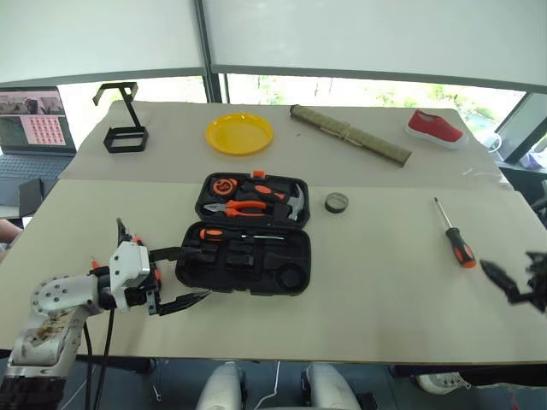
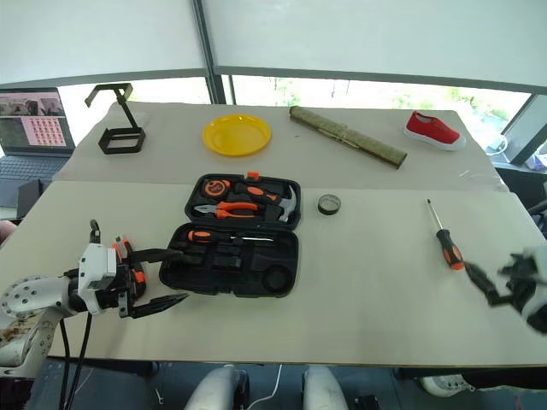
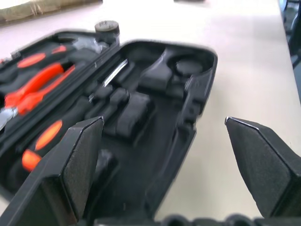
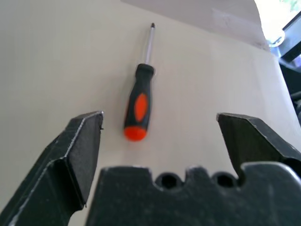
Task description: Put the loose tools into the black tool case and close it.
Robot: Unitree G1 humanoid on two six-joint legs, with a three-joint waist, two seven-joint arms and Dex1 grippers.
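On the table (image 1: 385,282), an orange-and-black screwdriver (image 1: 454,234) lies just ahead of the right hand (image 4: 160,127), whose fingers are spread and empty. The left hand (image 1: 184,278), also spread, sits at the open black tool case (image 1: 248,256), which holds pliers (image 1: 244,207), a hammer (image 1: 291,203) and another screwdriver (image 1: 231,234). A tape roll (image 1: 336,202) rests beside the case.

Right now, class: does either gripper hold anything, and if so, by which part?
Nothing is held. The left gripper gapes open beside the black tool case; the right gripper is open short of the screwdriver.
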